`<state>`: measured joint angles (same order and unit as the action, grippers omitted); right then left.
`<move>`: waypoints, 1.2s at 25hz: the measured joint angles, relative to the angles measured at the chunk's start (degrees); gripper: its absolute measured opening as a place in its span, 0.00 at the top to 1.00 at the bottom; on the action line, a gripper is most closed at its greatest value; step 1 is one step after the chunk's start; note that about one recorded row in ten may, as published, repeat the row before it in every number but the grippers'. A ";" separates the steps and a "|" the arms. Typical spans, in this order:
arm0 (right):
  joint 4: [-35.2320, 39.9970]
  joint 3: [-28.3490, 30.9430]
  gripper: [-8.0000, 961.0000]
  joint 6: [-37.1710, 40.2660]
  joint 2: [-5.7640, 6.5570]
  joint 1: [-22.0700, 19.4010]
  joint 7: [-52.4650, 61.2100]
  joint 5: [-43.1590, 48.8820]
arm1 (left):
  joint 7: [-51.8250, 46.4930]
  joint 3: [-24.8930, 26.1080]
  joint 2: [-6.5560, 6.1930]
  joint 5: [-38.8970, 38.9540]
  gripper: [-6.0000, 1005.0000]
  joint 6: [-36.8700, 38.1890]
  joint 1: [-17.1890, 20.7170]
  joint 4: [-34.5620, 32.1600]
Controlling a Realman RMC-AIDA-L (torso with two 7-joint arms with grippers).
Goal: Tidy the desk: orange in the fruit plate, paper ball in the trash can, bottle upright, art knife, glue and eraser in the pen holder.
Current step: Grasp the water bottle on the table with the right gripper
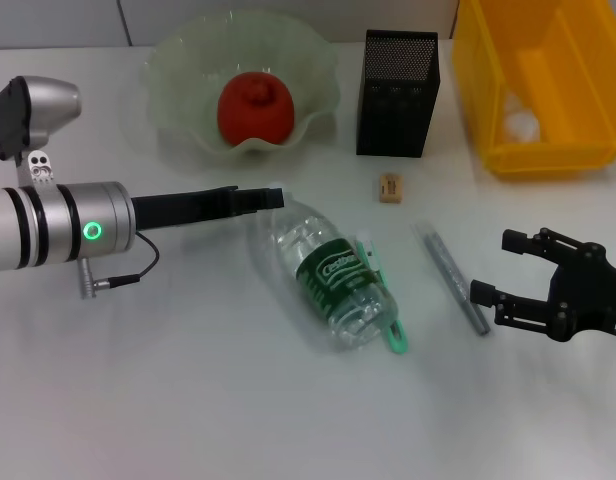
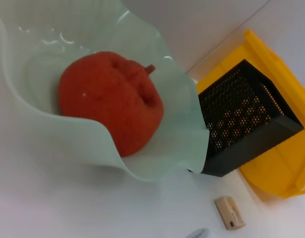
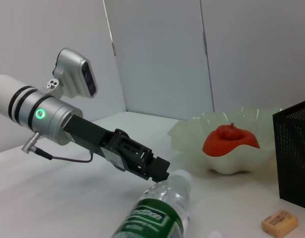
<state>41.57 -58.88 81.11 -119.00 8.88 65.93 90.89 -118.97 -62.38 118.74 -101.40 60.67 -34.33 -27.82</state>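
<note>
Left arm: stretched level across the table from the left edge of the head view, its silver forearm with a lit green ring leading to a black wrist and gripper.
Left gripper (image 1: 273, 197): tips at the base end of the bottle, touching it or just short of it; the fingers look well apart with nothing between them, though the right wrist view shows them only from the side, so this is a likely reading rather than a sure one.
Fruit plate (image 1: 178, 70): pale green, wavy-rimmed, at the back of the table beyond the left gripper.
Orange (image 1: 255, 108): lies inside the fruit plate, red-orange with a dimpled top.
Bottle (image 1: 333, 280): clear plastic with a green label, lying on its side at the table's middle, not upright.
Green object (image 1: 393, 335): slim and mint-coloured, lying against the bottle's right side; I cannot tell what it is.
Pen holder (image 1: 398, 92): black mesh box, upright, just right of the fruit plate.
Eraser (image 1: 390, 187): small and tan, on the table in front of the pen holder.
Art knife (image 1: 453, 277): grey and thin, lying flat between the bottle and the right gripper.
Trash can (image 1: 578, 110): yellow bin at back right, with a white paper ball (image 1: 521, 124) inside.
Right gripper (image 1: 488, 268): low at the right edge, pointing left toward the art knife, jaws spread wide and holding nothing.
</note>
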 joint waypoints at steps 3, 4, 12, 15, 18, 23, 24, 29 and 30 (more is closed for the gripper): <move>0.00 0.00 0.12 0.01 0.00 -0.01 0.17 0.09 | 0.84 -0.67 0.01 -0.30 0.42 0.07 -0.61 0.28; 0.03 0.00 0.12 0.01 0.00 -0.01 0.42 0.14 | 0.82 -1.88 0.06 -0.39 0.45 -0.37 -0.93 0.34; 0.08 0.00 0.12 0.07 0.06 -0.01 0.60 0.17 | 0.61 -2.32 0.21 -0.16 0.65 -2.34 -1.07 0.39; 0.08 0.00 0.12 0.09 0.08 -0.02 0.63 0.17 | 0.81 -2.34 0.25 -0.15 0.57 -2.20 -1.07 0.05; 0.09 0.00 0.12 0.08 0.09 -0.03 0.69 0.17 | 0.98 -2.54 0.26 -0.14 0.52 -1.33 -1.07 -0.78; 0.32 0.45 0.12 0.08 0.06 -0.18 0.81 0.17 | 2.72 -4.40 0.29 0.00 0.47 0.22 -0.77 -3.67; 0.34 0.88 0.12 0.14 0.05 -0.19 1.00 0.17 | 3.58 -4.51 0.31 0.12 0.46 0.66 -0.61 -4.13; 0.56 2.06 0.12 0.53 0.11 -0.33 2.02 0.17 | 7.93 -4.83 0.34 1.66 0.44 3.07 -0.31 -4.72; 0.61 2.19 0.12 0.54 0.12 -0.33 2.45 0.17 | 8.03 -5.14 0.35 1.86 0.43 3.07 -0.31 -4.78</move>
<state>42.17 -56.69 81.64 -118.88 8.55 68.38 91.06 -110.94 -67.53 119.09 -99.54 63.74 -34.63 -32.60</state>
